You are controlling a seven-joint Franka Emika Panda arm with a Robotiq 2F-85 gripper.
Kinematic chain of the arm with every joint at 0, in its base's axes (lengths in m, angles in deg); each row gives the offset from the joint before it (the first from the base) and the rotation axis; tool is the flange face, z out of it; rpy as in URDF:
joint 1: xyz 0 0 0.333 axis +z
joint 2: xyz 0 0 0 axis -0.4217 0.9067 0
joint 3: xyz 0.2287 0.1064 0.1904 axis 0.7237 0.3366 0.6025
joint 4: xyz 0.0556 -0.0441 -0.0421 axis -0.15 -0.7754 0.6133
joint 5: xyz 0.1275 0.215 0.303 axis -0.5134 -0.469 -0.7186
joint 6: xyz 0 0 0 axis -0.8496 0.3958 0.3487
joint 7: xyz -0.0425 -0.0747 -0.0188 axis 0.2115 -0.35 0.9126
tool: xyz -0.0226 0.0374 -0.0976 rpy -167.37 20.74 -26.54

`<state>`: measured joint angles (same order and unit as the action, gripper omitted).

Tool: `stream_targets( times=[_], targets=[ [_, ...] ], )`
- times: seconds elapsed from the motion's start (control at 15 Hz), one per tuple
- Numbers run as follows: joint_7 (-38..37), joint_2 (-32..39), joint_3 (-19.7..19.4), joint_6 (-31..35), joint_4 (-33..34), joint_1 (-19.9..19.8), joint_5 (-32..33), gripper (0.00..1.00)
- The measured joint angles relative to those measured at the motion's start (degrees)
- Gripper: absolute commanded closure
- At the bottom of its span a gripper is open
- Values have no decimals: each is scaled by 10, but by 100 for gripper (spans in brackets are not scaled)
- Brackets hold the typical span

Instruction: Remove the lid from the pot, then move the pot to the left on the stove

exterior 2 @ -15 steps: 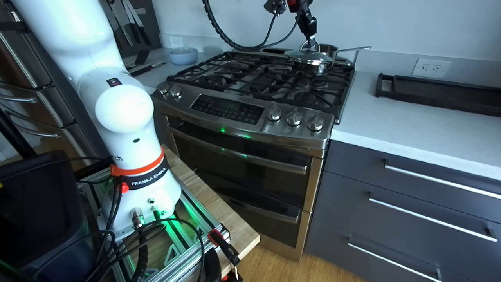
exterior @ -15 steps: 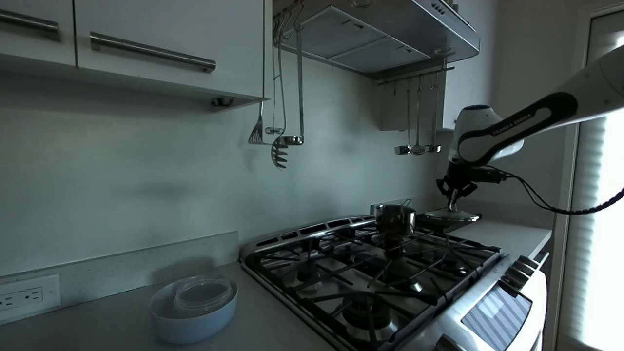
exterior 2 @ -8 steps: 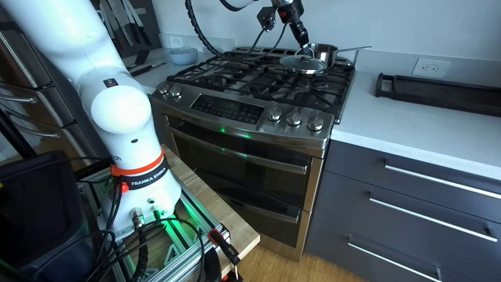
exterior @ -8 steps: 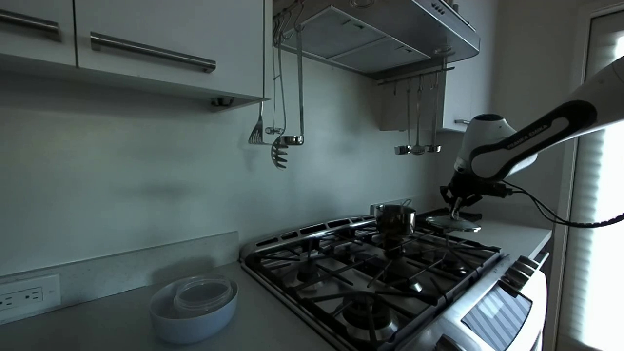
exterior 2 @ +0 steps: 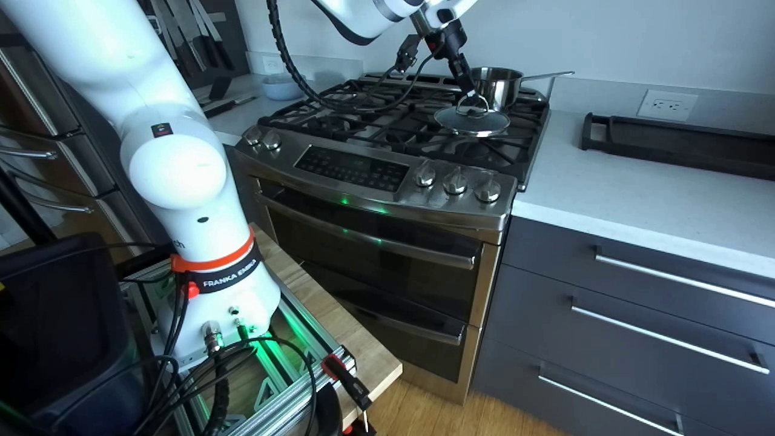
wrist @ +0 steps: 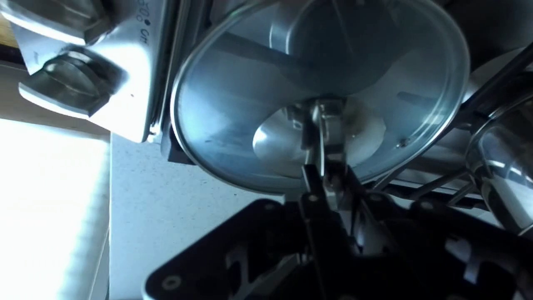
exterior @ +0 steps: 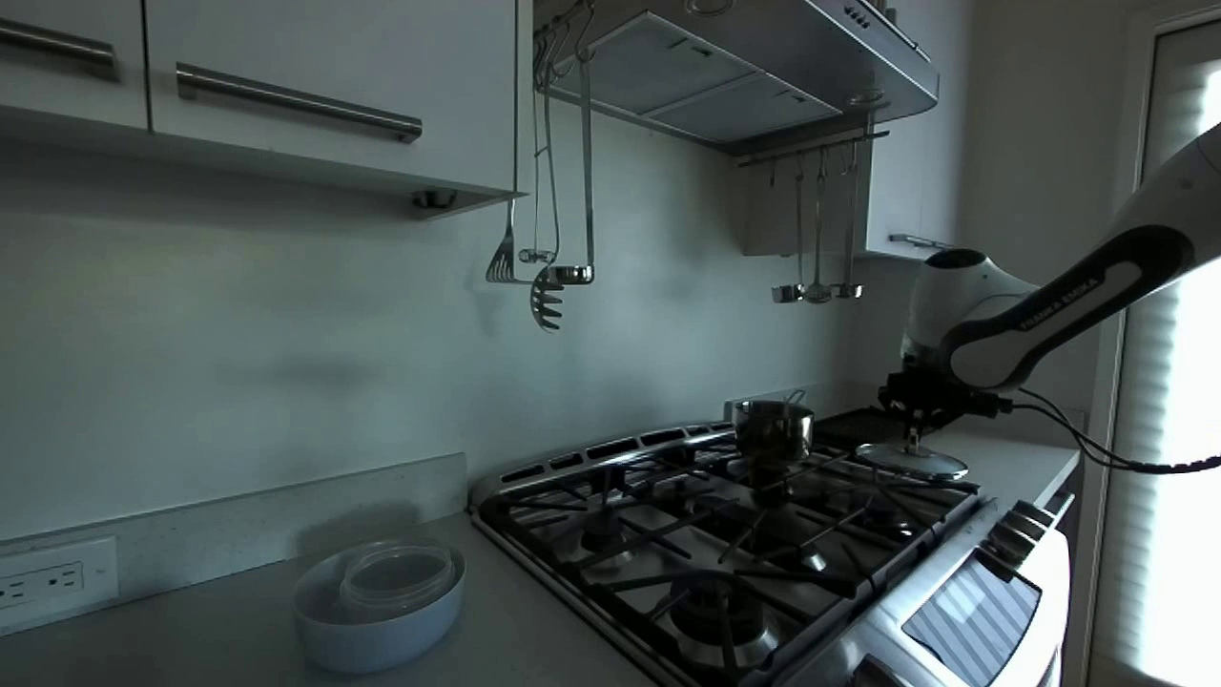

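While control knobs [exterior 2: 455,181] are lining the front edge of the stove [exterior 2: 418,203], the tool [exterior 2: 471,95] is clamping the lid [exterior 2: 469,125] by its looped handle [wrist: 334,131] and is holding it over the grates [exterior 2: 393,124], near the right edge. The pot [exterior 2: 505,91] is standing open at the right rear corner. Beyond the left edge, a bowl [exterior 2: 282,89] is resting on the counter [exterior 2: 242,115].

In an exterior view, can't fully see the shiny cylindrical steel pot [exterior 2: 502,88] on the black-grated stainless-steel stove [exterior 2: 375,197], kinda blocked by the round glass lid [exterior 2: 478,124]. Also missing the cropped end of the long black tray [exterior 2: 696,143] beside the stove.
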<state>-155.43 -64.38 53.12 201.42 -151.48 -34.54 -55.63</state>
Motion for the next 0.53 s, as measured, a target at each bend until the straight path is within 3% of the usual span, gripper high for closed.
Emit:
stream_targets(
  times=[0.53],
  targets=[
    [-77, 24, 7, 58, -23, 0, 14, 96]
  ],
)
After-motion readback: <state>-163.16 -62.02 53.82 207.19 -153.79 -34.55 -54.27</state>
